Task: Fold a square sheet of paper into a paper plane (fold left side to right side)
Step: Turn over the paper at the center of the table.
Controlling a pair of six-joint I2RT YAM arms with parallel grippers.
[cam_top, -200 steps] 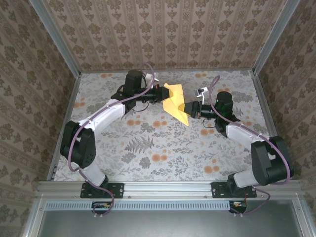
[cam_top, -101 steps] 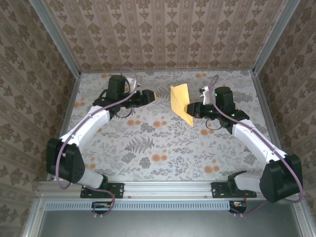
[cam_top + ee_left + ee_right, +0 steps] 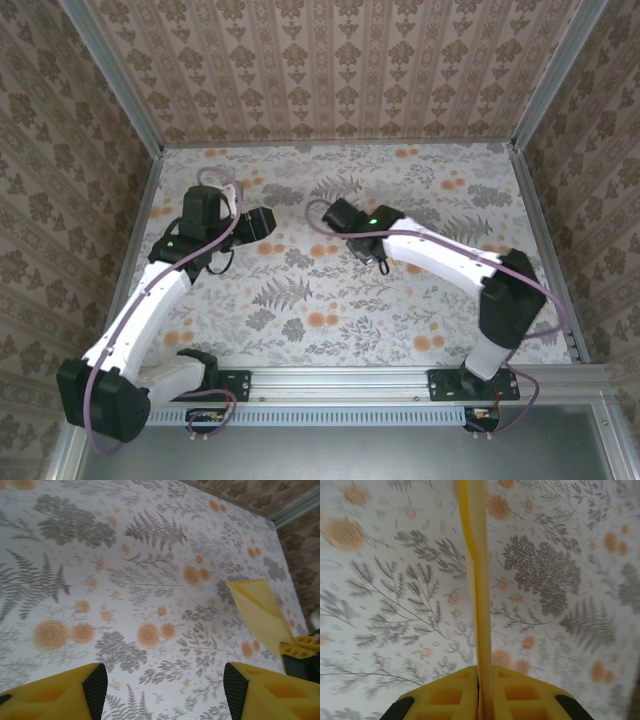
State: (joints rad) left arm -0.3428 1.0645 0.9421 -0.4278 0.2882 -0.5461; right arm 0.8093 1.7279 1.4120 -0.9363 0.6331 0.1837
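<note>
Edgewise, the paper plane (image 3: 477, 595) is clamped between the closed fingers of the right gripper (image 3: 480, 692) and held above the flowered cloth (image 3: 560, 580). Off to one side, the left gripper (image 3: 164, 685) is spread wide, with nothing gripped.

You find the left gripper (image 3: 266, 222) over the left rear part of the table (image 3: 400, 310), and the right gripper (image 3: 330, 211) to its right, near the middle; the two are apart. The left arm (image 3: 150, 290) comes from the near left corner, and the right arm (image 3: 450, 262) reaches across from the near right. In the right wrist view the paper plane (image 3: 477, 580) stands on edge between the right gripper's fingers and sticks out ahead of them, above the cloth (image 3: 560, 580). In the left wrist view the plane is at the right, beyond the left gripper's fingers (image 3: 95, 685), which stand wide apart over the cloth.
</note>
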